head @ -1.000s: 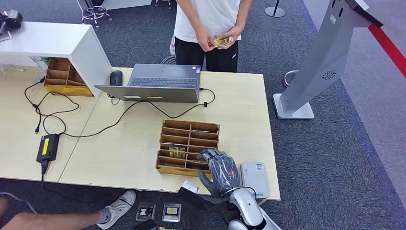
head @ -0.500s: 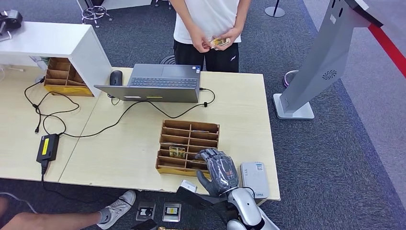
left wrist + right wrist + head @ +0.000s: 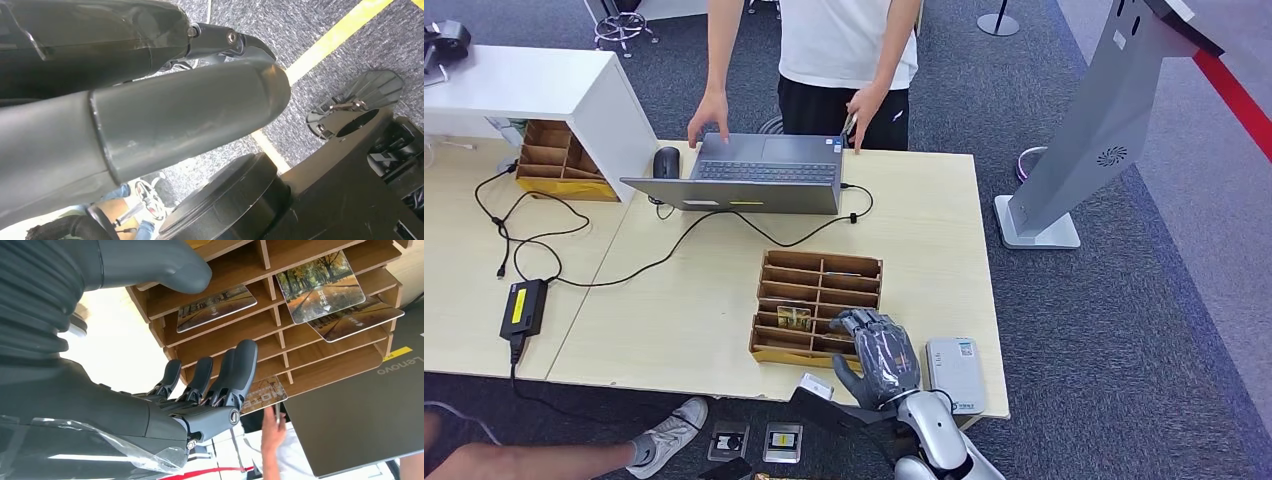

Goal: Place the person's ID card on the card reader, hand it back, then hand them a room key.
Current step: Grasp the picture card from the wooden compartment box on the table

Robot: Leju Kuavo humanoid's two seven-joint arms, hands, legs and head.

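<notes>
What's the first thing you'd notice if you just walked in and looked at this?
The robot's grey right hand at the near table edge, fingers curled over a wooden card rack with picture cards in its slots. Beside it lies a white card reader. Across the table, a person leans over an open laptop, a card in one hand.
</notes>
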